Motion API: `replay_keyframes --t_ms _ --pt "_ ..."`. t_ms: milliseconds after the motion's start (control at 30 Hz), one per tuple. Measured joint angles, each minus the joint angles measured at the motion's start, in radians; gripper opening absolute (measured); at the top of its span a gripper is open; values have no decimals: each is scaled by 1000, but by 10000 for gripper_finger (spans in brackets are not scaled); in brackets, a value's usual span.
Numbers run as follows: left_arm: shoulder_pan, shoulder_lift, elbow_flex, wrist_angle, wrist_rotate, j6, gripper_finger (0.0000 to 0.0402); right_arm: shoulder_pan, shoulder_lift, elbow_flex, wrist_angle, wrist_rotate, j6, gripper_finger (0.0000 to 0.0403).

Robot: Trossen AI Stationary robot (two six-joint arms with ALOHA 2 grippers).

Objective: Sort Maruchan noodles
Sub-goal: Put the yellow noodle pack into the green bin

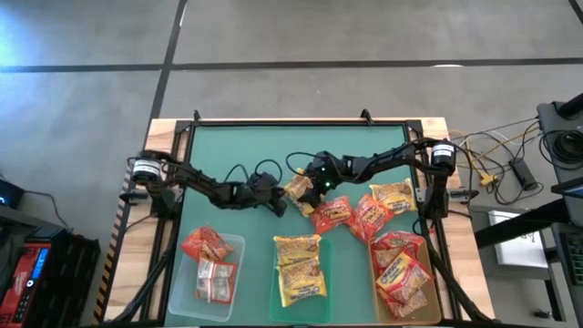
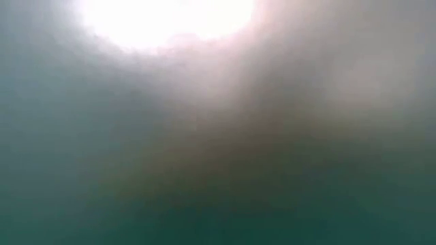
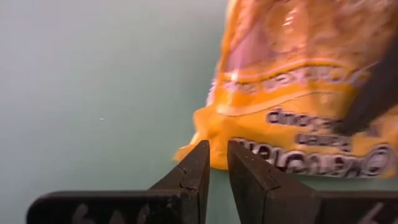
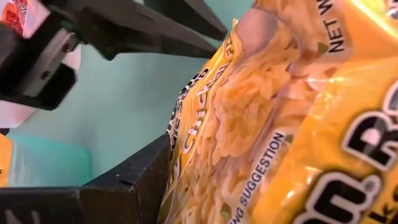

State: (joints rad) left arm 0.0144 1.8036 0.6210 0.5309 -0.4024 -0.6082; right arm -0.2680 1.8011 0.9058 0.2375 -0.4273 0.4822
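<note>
A yellow noodle packet [image 1: 298, 189] sits mid-table between my two grippers. My right gripper [image 1: 316, 179] comes from the right and is part open around it; the packet [image 4: 280, 124] fills the right wrist view. My left gripper [image 1: 273, 202] comes from the left, its fingers almost together at the packet's near corner [image 3: 199, 140]. Two red packets [image 1: 332, 214] [image 1: 369, 217] and one yellow packet [image 1: 393, 196] lie loose on the green mat. The low view is a blur and shows nothing. My left gripper pinches the yellow packet's crimped corner edge [image 3: 211, 140] between its fingertips [image 3: 198, 163], only at their free ends, coming from the table's left. My right gripper has the packet's body between its two fingers, one finger [image 4: 140, 180] against the printed face [image 4: 205, 143]; the other finger is hidden behind the packet. It comes from the table's right side.
Three trays line the near edge: the left tray [image 1: 239, 244] holds red-orange packets with pale labels, the middle tray [image 1: 326, 273] yellow ones, the right tray [image 1: 375, 284] red ones. Cables loop above the mat near the left arm. The far edge of the mat [image 1: 273, 146] is bare.
</note>
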Motion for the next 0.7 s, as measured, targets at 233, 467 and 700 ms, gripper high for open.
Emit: replay_keyframes --t_ms 233,467,700 --pt "-21 -53 -34 49 -39 14 40 0 0 0 -1 7 8 216" --pt "-54 -111 -119 67 -132 -62 40 0 0 0 0 8 15 217" --pt "-120 -110 -196 198 -243 -116 40 0 0 0 -2 7 51 216"
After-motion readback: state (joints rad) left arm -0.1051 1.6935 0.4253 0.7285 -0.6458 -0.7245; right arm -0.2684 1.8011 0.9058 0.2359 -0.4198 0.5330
